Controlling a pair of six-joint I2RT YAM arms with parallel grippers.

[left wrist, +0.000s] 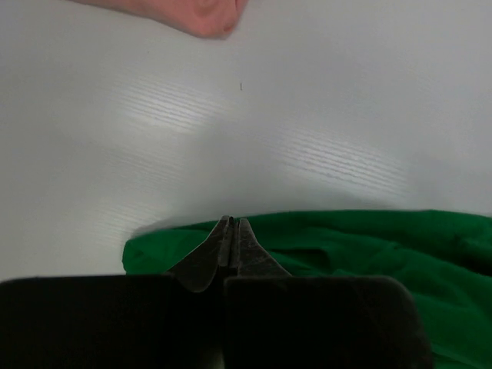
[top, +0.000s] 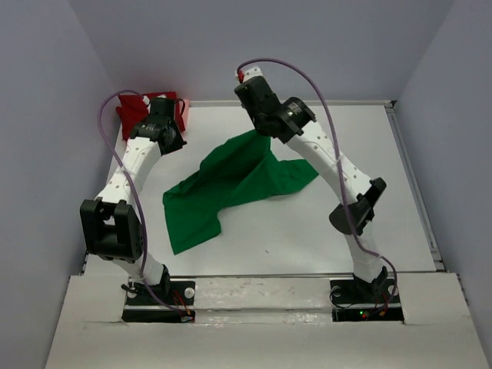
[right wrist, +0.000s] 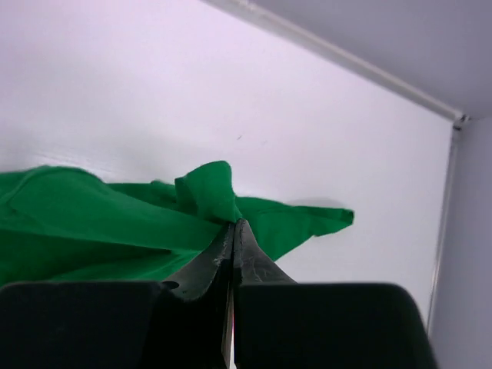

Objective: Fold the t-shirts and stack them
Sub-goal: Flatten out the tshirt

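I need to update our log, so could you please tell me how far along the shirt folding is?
Done: nothing; no folded stack is visible. In hand: the right fingers pinch the far edge of the green shirt, holding that edge above the table; the left fingers are shut. Left: folding it, then the red shirt and pink shirt heaped in the far left corner, and stacking.
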